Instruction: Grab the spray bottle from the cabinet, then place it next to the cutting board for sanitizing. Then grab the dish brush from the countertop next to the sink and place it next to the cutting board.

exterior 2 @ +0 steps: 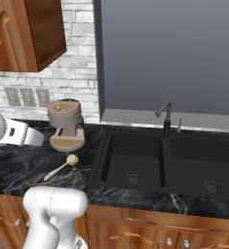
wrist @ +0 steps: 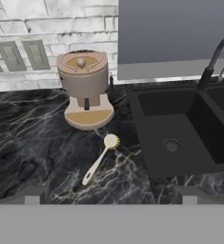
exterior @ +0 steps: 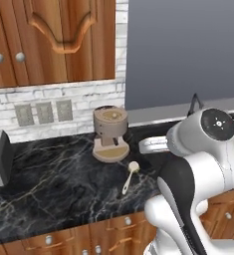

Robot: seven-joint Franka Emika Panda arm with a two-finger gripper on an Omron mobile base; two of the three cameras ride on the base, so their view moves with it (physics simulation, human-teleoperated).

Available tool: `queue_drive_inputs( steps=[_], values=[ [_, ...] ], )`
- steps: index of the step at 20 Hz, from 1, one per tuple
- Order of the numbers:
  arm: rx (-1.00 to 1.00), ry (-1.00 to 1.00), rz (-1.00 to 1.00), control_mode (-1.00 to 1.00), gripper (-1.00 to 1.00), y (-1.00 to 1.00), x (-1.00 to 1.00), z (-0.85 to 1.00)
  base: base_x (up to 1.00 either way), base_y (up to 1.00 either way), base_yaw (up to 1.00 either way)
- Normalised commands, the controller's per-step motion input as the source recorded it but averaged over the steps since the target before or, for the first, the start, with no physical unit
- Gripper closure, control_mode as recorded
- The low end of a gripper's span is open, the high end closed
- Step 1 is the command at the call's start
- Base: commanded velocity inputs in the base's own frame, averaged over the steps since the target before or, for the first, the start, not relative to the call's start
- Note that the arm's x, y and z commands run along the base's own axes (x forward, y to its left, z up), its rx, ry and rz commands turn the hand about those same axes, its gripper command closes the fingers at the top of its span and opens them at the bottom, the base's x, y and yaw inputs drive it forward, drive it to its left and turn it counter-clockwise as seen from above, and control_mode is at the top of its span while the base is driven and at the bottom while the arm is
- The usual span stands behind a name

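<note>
My gripper (wrist: 111, 194) hangs unclenched and empty above the countertop (wrist: 32, 143), where the brush (wrist: 101, 158) lies ungrasped between coffee machine (wrist: 85, 88) and sink (wrist: 180, 128); I judge its pickup and placement remain.

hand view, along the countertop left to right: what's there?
Wall outlets → coffee machine → dish brush → sink → faucet.
</note>
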Motion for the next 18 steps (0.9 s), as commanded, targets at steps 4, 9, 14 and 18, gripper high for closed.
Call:
queue_drive_inputs(
  steps=[4,9,14,18],
  values=[
    [0.0,0.0,0.0,1.0,-1.0,0.0,0.0,0.0,0.06,-0.05,0.28],
    [0.03,0.06,0.05,-1.0,-1.0,0.0,0.33,-0.49,0.04,0.0,0.04],
    [0.01,0.11,-0.01,-1.0,-1.0,0.0,0.38,-0.8,0.0,0.0,0.0],
    [0.01,0.0,-0.04,-1.0,-1.0,-0.14,0.46,-0.75,0.0,0.0,0.0]
  ],
)
